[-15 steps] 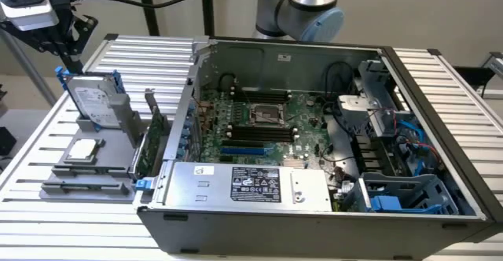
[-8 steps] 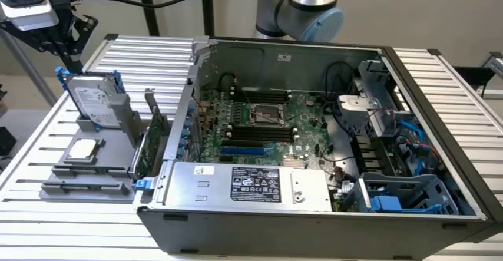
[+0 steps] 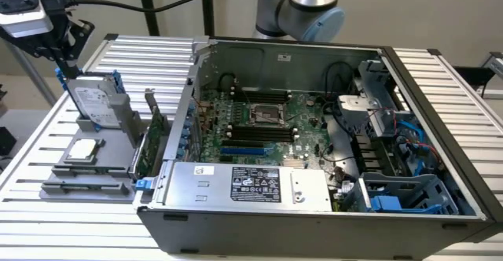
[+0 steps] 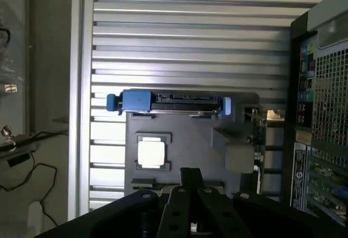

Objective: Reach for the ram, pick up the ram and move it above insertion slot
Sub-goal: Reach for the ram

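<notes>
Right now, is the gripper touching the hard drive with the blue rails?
Apart. In the wrist view, bare gray holder and the processor chip lie between the gripper and the hard drive.

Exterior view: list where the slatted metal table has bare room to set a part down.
Bare slats lie between the grey plastic holder tray and the near edge of the slatted metal table, and beyond the upright silver hard drive, beside the open grey computer case. The tray and the case's inside are crowded.

The hand (image 3: 69, 65) hangs high at the exterior view's left, pointing down, fingers together.
</notes>
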Motion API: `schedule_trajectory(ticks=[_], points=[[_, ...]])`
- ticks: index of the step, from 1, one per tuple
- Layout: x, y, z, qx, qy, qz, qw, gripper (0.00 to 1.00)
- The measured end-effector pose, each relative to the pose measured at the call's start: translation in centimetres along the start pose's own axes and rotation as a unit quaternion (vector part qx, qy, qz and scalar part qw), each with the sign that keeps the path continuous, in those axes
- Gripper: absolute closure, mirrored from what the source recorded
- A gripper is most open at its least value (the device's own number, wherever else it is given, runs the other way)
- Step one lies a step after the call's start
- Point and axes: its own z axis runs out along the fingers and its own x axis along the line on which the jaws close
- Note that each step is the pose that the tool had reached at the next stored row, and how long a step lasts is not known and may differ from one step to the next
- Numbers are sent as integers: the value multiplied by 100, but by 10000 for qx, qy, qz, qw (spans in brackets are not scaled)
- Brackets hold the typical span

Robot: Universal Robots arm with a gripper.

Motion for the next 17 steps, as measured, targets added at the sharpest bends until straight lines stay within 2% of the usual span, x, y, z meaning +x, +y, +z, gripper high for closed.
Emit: schedule_trajectory(ticks=[17], points=[[16,-779,155,0,-2,-1,10000,89]])
